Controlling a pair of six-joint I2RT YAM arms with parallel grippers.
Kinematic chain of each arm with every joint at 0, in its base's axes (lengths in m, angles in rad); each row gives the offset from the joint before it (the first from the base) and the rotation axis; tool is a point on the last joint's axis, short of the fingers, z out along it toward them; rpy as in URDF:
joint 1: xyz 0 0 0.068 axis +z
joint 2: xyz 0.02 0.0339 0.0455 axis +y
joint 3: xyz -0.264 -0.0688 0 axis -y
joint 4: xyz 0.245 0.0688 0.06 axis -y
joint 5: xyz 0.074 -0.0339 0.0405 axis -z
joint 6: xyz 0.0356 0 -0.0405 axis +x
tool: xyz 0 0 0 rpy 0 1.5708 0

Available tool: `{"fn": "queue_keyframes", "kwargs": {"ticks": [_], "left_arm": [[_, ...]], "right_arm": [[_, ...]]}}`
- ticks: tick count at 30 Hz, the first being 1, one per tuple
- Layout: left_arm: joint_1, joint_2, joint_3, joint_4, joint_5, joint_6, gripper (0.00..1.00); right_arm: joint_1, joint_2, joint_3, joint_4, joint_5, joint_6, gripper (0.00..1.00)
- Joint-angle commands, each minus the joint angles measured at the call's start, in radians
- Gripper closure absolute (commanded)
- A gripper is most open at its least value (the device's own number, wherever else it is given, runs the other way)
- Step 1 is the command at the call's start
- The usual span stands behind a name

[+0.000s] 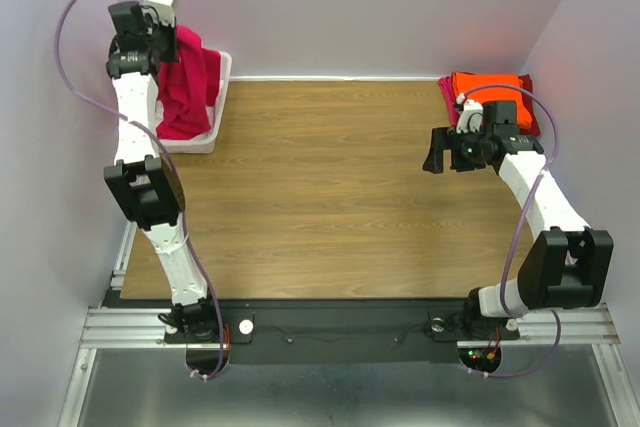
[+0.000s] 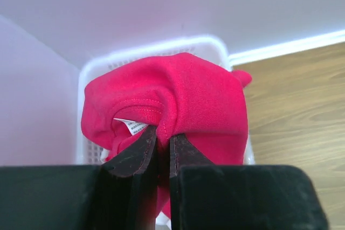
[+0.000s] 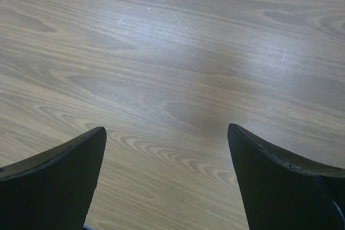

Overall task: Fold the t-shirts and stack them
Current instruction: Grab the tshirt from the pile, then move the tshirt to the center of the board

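Currently the left gripper [image 2: 163,133] is pinched narrow on a fold beside the collar of the pinkish-red t-shirt [image 2: 188,95], which hangs lengthwise below it over the white basket [image 1: 222,97] at the table's [image 1: 330,207] far-left corner, well apart from the wide-spread, empty right gripper [image 3: 166,129].

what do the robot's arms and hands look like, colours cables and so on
Both the left arm and right arm have white links with bulky black joint housings, and a thin purple cable loops along each. The left hand and right hand have two black, tapered fingers each.
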Motion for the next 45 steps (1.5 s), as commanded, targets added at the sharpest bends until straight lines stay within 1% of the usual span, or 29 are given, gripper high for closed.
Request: {"fn": "queue_keyframes", "kwargs": {"ticks": [1, 5, 6, 8, 10, 13, 15, 17, 20, 22, 23, 24, 25, 26, 27, 28, 29, 30, 31, 32, 33, 34, 36, 37, 40, 41, 42, 44, 45], "left_arm": [[-0.016, -0.158, 0.083, 0.014, 0.137, -0.052, 1.00], [-0.093, -0.286, 0.106, 0.012, 0.189, -0.107, 1.00], [-0.139, -0.308, 0.110, 0.012, 0.203, -0.113, 1.00], [-0.190, -0.364, 0.111, 0.015, 0.200, -0.131, 1.00], [-0.278, -0.394, 0.116, 0.032, 0.192, -0.150, 1.00], [-0.364, -0.432, 0.114, 0.067, 0.217, -0.218, 1.00], [-0.389, -0.455, 0.065, 0.110, 0.281, -0.268, 1.00], [-0.424, -0.472, 0.035, 0.158, 0.301, -0.323, 1.00], [-0.429, -0.495, -0.050, 0.231, 0.357, -0.410, 1.00], [-0.421, -0.535, -0.172, 0.280, 0.384, -0.434, 1.00], [-0.417, -0.579, -0.294, 0.297, 0.393, -0.438, 1.00], [-0.402, -0.605, -0.364, 0.311, 0.378, -0.432, 0.96], [-0.385, -0.628, -0.439, 0.326, 0.370, -0.429, 0.85], [-0.365, -0.674, -0.593, 0.328, 0.373, -0.418, 0.50], [-0.343, -0.696, -0.674, 0.330, 0.378, -0.409, 0.28], [-0.288, -0.717, -0.750, 0.323, 0.355, -0.400, 0.05], [-0.255, -0.751, -0.821, 0.323, 0.346, -0.394, 0.01], [-0.212, -0.763, -0.942, 0.325, 0.367, -0.366, 0.01], [-0.147, -0.773, -0.984, 0.301, 0.378, -0.339, 0.01], [-0.126, -0.793, -1.043, 0.281, 0.369, -0.275, 0.01], [-0.116, -0.806, -1.070, 0.262, 0.357, -0.229, 0.01], [-0.116, -0.822, -1.094, 0.233, 0.351, -0.123, 0.01], [-0.116, -0.862, -1.154, 0.193, 0.379, -0.023, 0.03], [-0.124, -0.869, -1.171, 0.152, 0.407, 0.061, 0.05], [-0.176, -0.874, -1.213, 0.080, 0.413, 0.154, 0.09], [-0.240, -0.863, -1.232, 0.076, 0.391, 0.187, 0.09], [-0.269, -0.859, -1.243, 0.089, 0.336, 0.200, 0.10], [-0.332, -0.843, -1.263, 0.118, 0.285, 0.198, 0.10], [-0.381, -0.825, -1.277, 0.136, 0.237, 0.195, 0.10]], "right_arm": [[-0.004, -0.046, 0.007, 0.063, -0.027, 0.015, 0.00], [-0.004, -0.046, 0.019, 0.070, -0.058, 0.020, 0.00], [-0.005, -0.046, 0.024, 0.072, -0.062, 0.023, 0.00], [-0.004, -0.050, 0.030, 0.073, -0.067, 0.026, 0.00], [-0.004, -0.058, 0.038, 0.074, -0.069, 0.029, 0.00], [-0.004, -0.073, 0.041, 0.074, -0.069, 0.037, 0.00], [-0.004, -0.079, 0.039, 0.075, -0.063, 0.041, 0.00], [-0.005, -0.087, 0.041, 0.074, -0.056, 0.049, 0.00], [-0.005, -0.101, 0.041, 0.074, -0.046, 0.052, 0.00], [-0.005, -0.113, 0.039, 0.074, -0.040, 0.050, 0.00], [-0.004, -0.119, 0.039, 0.074, -0.036, 0.047, 0.00], [-0.005, -0.122, 0.033, 0.074, -0.035, 0.044, 0.00], [-0.005, -0.125, 0.029, 0.072, -0.036, 0.040, 0.00], [-0.005, -0.133, 0.023, 0.072, -0.036, 0.035, 0.00], [-0.005, -0.133, 0.016, 0.070, -0.038, 0.029, 0.00], [-0.005, -0.145, -0.003, 0.070, -0.038, 0.024, 0.00], [-0.005, -0.153, -0.014, 0.070, -0.032, 0.011, 0.00], [-0.005, -0.159, -0.023, 0.067, -0.030, 0.003, 0.00], [-0.004, -0.170, -0.048, 0.063, -0.030, -0.006, 0.00], [-0.004, -0.171, -0.057, 0.049, -0.030, -0.028, 0.00], [-0.004, -0.176, -0.068, 0.040, -0.032, -0.037, 0.00], [-0.004, -0.174, -0.079, 0.031, -0.036, -0.049, 0.00], [-0.004, -0.165, -0.108, 0.006, -0.052, -0.081, 0.00], [-0.004, -0.158, -0.114, -0.020, -0.055, -0.091, 0.00], [-0.004, -0.124, -0.149, -0.052, -0.041, -0.101, 0.02], [-0.004, -0.104, -0.158, -0.052, -0.032, -0.100, 0.02], [-0.002, -0.095, -0.175, -0.052, -0.027, -0.098, 0.03], [-0.002, -0.072, -0.185, -0.051, -0.014, -0.097, 0.04], [-0.002, -0.043, -0.186, -0.049, -0.006, -0.094, 0.05]]}}
